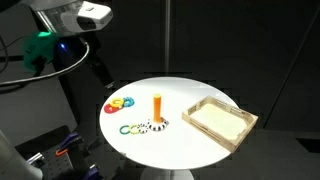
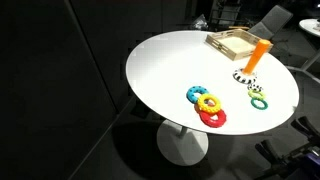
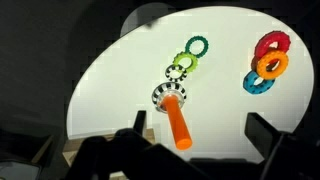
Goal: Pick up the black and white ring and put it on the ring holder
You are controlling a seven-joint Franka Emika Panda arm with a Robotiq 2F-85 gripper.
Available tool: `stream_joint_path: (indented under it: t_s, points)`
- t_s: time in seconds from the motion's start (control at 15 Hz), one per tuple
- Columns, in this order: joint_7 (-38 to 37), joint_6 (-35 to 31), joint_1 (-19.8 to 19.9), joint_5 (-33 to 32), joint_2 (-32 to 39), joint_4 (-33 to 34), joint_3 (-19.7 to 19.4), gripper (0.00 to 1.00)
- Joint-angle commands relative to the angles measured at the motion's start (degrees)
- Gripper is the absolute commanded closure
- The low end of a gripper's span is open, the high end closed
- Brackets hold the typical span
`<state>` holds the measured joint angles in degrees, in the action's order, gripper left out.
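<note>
The orange ring holder (image 3: 177, 122) stands upright on the white round table (image 3: 120, 80), also seen in both exterior views (image 1: 157, 105) (image 2: 257, 55). A black and white striped disc (image 3: 168, 96) lies round its foot. A loose black and white ring (image 3: 177, 70) lies flat just beyond it, touching a green ring (image 3: 195, 47). It shows too in both exterior views (image 1: 143, 128) (image 2: 256, 88). My gripper (image 3: 200, 135) is open and empty, hovering high above the table with the peg between its fingers' line of sight.
A shallow wooden tray (image 1: 220, 120) (image 2: 232, 42) sits near the table edge past the peg. A cluster of red (image 3: 270, 45), orange (image 3: 272, 65) and blue (image 3: 258, 82) rings lies to one side. Dark curtains surround the table.
</note>
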<state>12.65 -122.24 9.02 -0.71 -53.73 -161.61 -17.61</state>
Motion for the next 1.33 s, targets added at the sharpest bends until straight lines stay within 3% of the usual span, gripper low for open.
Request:
stream_joint_path:
  t_s: [0.0,0.6,1.27]
  points:
    - [0.39,0.16,0.48,0.52,0.22,0.11,0.47,0.0]
    - [-0.6,-1.49,0.75,0.05,2.3,0.57,1.16,0.0]
    - [-3.12,-8.29,-0.57,0.51,15.68,2.51,4.42,0.0]
